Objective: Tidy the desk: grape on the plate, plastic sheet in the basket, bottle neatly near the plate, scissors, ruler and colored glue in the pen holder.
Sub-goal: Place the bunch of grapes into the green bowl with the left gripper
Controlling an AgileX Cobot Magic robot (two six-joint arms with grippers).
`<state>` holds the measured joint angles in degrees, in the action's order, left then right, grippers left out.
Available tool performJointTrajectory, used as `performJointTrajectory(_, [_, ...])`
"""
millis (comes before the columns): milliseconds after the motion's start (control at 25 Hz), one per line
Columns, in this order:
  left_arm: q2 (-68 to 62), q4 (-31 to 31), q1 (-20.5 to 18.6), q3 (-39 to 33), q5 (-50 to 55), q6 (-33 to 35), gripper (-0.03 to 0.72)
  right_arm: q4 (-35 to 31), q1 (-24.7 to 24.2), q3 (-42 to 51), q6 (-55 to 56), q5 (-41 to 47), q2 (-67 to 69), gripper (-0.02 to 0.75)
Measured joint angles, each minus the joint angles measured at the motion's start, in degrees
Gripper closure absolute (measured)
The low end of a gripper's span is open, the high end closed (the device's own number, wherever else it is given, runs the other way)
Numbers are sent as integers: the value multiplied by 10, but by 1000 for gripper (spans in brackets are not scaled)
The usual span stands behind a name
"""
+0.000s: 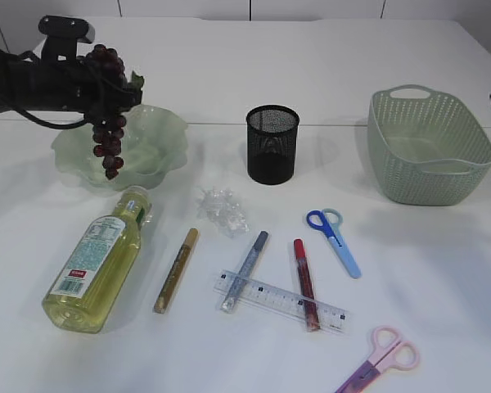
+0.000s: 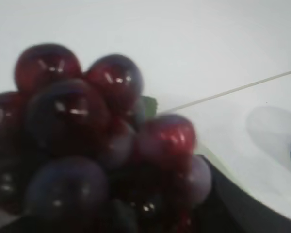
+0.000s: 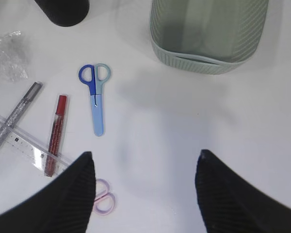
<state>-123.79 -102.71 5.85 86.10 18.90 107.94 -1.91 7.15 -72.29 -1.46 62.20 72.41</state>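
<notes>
Dark-red glossy grapes, round and clustered, hang from the left gripper above the wavy green plate; grip or release unclear. Right gripper gapes empty over white table.

Bare table between basket and blue scissors: passable; glue sticks across ruler, bottle crowd left front
</notes>
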Motion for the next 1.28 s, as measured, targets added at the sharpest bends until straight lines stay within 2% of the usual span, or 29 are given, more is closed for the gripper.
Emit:
performJointTrajectory(120, [-1,0,0,0,0,0,180,-2,0,0,0,0,9,234])
performJointTrajectory(240, [-1,-1,0,2,1,0,115,-6,0,0,0,0,11,234])
performJointTrajectory(720, [-1,-2,0,2,1,-12,103,-8,0,0,0,0,11,235])
performJointTrajectory(880, [13,13,0,2,2,-59,105,-8,0,0,0,0,11,236])
performJointTrajectory(1000, [32,117,0,2,19,-165,133,-8,0,0,0,0,11,236])
performJointTrajectory(1120, [50,301,0,4,67,-342,155,-8,0,0,0,0,11,236])
performJointTrajectory(1240, [69,527,4,4,133,-555,159,-8,0,0,0,0,11,236])
performJointTrajectory(1280, [77,588,10,4,151,-604,159,-8,0,0,0,0,11,236])
